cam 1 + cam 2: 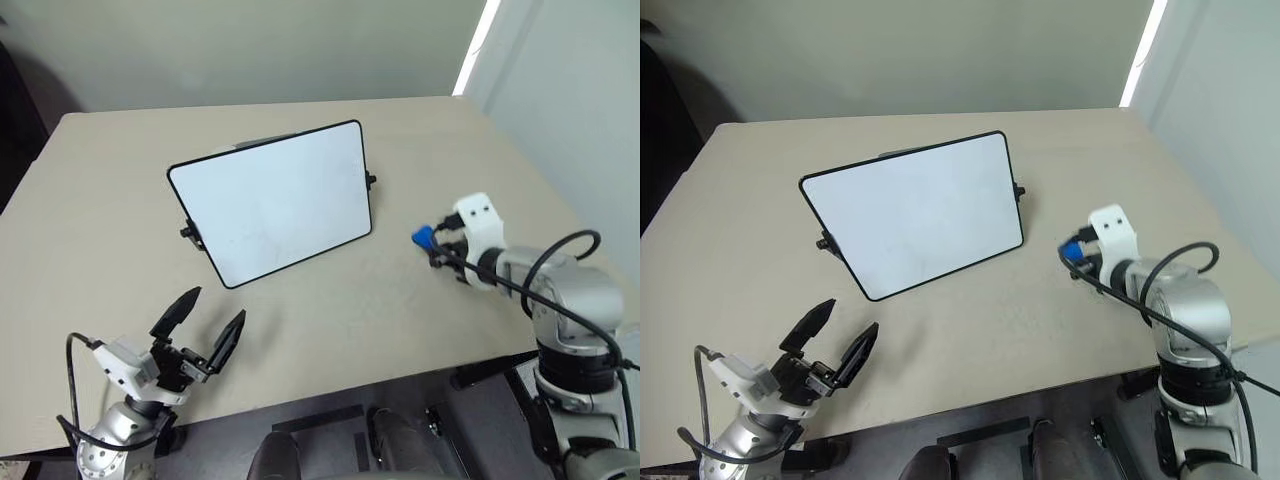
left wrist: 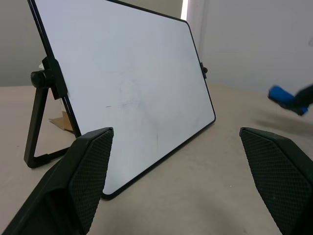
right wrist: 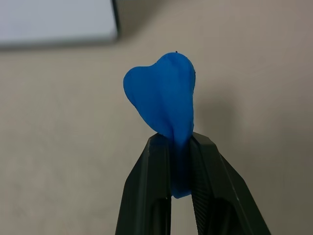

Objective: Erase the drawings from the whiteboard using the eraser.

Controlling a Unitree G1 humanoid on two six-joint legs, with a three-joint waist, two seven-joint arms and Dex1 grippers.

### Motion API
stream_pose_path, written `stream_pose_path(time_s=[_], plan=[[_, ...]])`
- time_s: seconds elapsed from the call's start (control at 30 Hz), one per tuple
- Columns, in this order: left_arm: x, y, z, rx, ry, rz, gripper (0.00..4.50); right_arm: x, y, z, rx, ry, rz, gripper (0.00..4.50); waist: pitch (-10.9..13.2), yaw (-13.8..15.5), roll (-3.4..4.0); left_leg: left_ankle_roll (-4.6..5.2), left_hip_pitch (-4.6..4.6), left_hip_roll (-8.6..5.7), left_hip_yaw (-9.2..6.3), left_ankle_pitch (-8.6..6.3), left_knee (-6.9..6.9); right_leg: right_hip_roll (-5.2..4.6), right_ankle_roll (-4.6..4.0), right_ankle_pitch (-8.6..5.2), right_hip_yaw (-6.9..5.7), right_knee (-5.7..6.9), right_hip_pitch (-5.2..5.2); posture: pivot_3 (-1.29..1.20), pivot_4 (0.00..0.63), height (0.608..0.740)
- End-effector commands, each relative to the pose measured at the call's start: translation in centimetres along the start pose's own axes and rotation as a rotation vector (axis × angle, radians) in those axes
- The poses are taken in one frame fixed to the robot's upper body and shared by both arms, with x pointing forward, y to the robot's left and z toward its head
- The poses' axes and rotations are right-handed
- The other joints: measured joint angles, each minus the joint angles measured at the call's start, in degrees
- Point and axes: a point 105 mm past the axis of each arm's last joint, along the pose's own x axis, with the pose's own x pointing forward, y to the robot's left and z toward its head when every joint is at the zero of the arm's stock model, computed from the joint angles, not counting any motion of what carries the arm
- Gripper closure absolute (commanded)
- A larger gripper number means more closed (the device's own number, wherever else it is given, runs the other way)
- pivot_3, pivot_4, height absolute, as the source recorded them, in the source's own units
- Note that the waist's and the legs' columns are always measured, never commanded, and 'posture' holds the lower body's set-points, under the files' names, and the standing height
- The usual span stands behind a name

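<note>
1. Beige table (image 1: 100, 220) against a plain wall, with the whiteboard (image 1: 275, 200) propped on its stand mid-table, tilted back so its face is easy for either arm to reach.
2. Right gripper (image 3: 181, 166) has its jaws pinched tight on the blue eraser (image 3: 164, 98), squashing it near one end (firm grip, probably so it won't slip when rubbed). It sits off the board's right side, apart from it, over the table.
3. Left gripper (image 1: 200, 330) hovers near the table's front edge, jaws wide and holding nothing, I'd guess parked out of the way.
4. Drawings: I can't spot any red. The left wrist view shows faint grey traces (image 2: 129, 103) only, so my guess is it's nearly done.
</note>
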Motion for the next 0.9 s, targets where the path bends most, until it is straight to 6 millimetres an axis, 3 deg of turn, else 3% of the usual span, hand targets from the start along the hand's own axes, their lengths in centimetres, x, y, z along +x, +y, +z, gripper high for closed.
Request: stream_pose_path(time_s=[0.03, 0.1, 0.43, 0.7, 0.9], plan=[[0.3, -0.3, 0.7, 0.025, -0.024, -0.016, 0.0, -0.1, 0.3, 0.2, -0.016, -0.045, -0.001, 4.18, 0.0, -0.1, 0.03, 0.08, 0.0, 0.0, 0.0, -0.01, 0.0, 0.0, 0.01, 0.0, 0.0, 0.01, -0.01, 0.0, 0.15, 0.74], [0.4, -0.3, 0.6, 0.026, -0.024, -0.018, 0.0, 0.1, 0.4, 0.1, -0.005, -0.048, -0.004, 4.18, 0.0, -0.3, 0.04, 0.27, -0.03, 0.0, 0.05, -0.05, 0.01, 0.0, 0.05, 0.03, 0.01, 0.01, 0.0, 0.0, 0.15, 0.74], [0.8, -1.6, 0.4, 0.019, -0.023, -0.048, 0.0, -0.7, 1.0, -0.1, -0.056, -0.075, 0.025, 0.79, 0.0, -0.1, 0.05, 0.71, 0.0, 0.0, 0.07, -0.13, 0.01, 0.01, 0.14, 0.03, 0.01, -0.08, 0.02, 0.0, 0.15, 0.74], [1.3, -3.4, 0.3, 0.0, -0.031, -0.084, 0.0, -4.3, 3.2, 0.9, -0.138, -0.281, 0.148, 0.79, 0.0, 0.2, 0.05, 1.04, -0.11, 0.0, 0.17, -0.32, 0.01, 0.01, 0.46, -0.17, 0.01, -0.08, 0.2, 0.0, 0.15, 0.74], [1.5, -4.1, 0.5, -0.017, -0.037, -0.1, 0.0, -5.5, 4.8, 0.7, -0.183, -0.354, 0.216, 0.79, 0.0, 0.2, 0.06, 1.18, -0.06, 0.0, 0.18, -0.39, 0.01, 0.01, 0.52, -0.21, 0.01, -0.05, 0.21, 0.0, 0.15, 0.74]])
